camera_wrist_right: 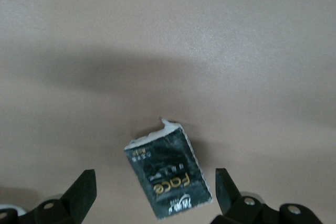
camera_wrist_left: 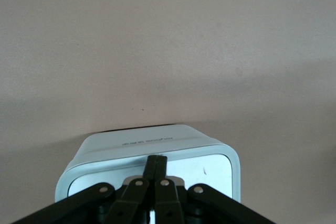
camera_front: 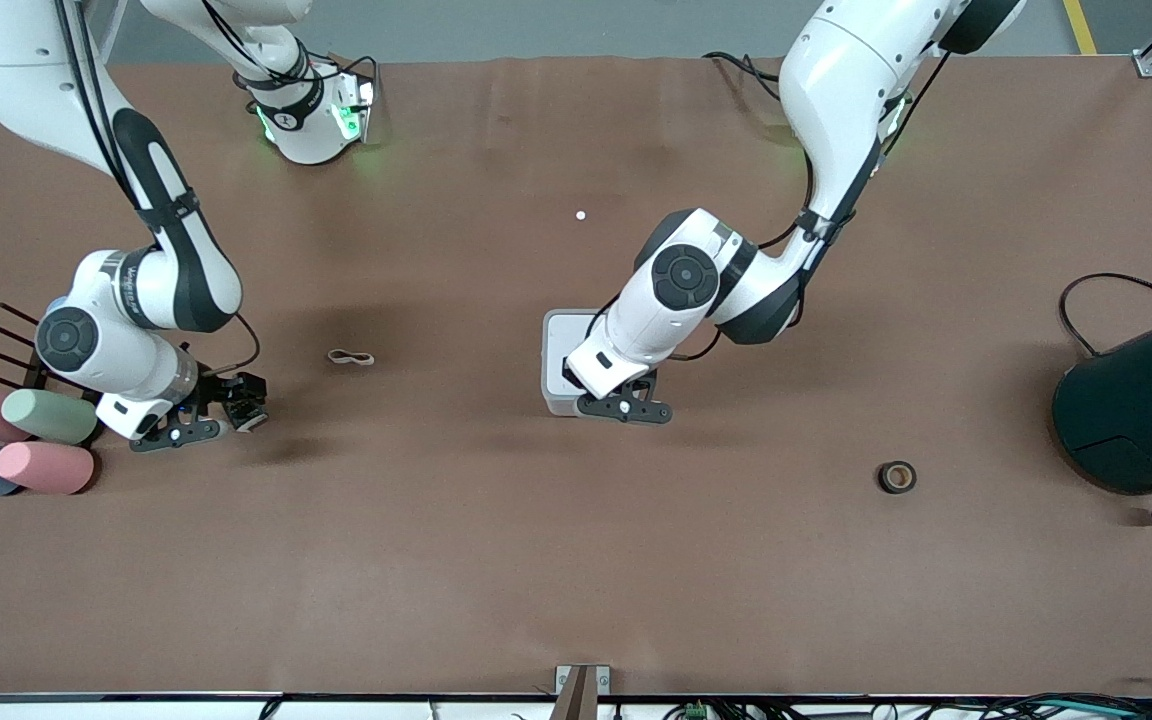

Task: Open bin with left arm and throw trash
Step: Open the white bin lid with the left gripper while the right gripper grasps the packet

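The brown table carried a white bin near its middle. A rubber band lay toward the right arm's end, near a snack packet. Four pastel cylinders sat at that end; a tape ring and teal container toward the left arm's.

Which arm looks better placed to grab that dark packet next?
The right arm. Its end effector hangs open right over the packet, while the left end effector, fingers together, is at the white bin.
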Controlling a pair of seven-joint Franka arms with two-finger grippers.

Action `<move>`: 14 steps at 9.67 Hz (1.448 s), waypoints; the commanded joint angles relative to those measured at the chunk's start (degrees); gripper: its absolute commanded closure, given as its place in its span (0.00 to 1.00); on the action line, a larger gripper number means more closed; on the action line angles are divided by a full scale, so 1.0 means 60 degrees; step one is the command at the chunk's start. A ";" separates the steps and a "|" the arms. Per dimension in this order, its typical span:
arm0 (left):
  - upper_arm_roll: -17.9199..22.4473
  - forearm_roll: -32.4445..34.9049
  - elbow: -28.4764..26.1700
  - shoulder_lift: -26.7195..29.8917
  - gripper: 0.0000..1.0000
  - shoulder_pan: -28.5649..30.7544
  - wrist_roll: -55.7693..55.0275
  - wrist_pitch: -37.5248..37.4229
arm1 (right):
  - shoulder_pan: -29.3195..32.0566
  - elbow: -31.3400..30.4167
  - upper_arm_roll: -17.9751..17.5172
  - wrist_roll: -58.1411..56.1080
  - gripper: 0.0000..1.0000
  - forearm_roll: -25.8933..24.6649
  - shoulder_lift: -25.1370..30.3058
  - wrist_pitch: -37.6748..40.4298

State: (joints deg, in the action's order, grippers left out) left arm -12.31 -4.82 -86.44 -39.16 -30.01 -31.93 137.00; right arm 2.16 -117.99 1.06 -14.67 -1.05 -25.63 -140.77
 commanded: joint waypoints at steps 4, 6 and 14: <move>0.0176 0.0317 0.0227 0.1117 0.99 0.0896 -0.0143 -0.2377 | 0.0080 -0.0315 -0.0075 -0.0177 0.03 -0.0484 -0.0724 -0.1310; 0.0176 0.0772 0.0212 0.1399 0.96 0.1746 0.1197 -0.3347 | 0.0313 -0.0257 -0.0090 -0.0090 0.88 -0.0470 -0.0666 -0.0655; 0.0176 0.2429 -0.1557 0.0318 0.00 0.6010 0.8437 -0.0590 | -0.1949 0.3677 -0.0251 0.5550 1.00 0.0905 0.0638 0.5997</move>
State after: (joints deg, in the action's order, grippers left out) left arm -10.72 8.81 -92.01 -37.21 4.47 15.70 128.30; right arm -5.03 -100.50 -0.55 9.49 2.85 -21.63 -107.74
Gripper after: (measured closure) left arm 0.000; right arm 0.656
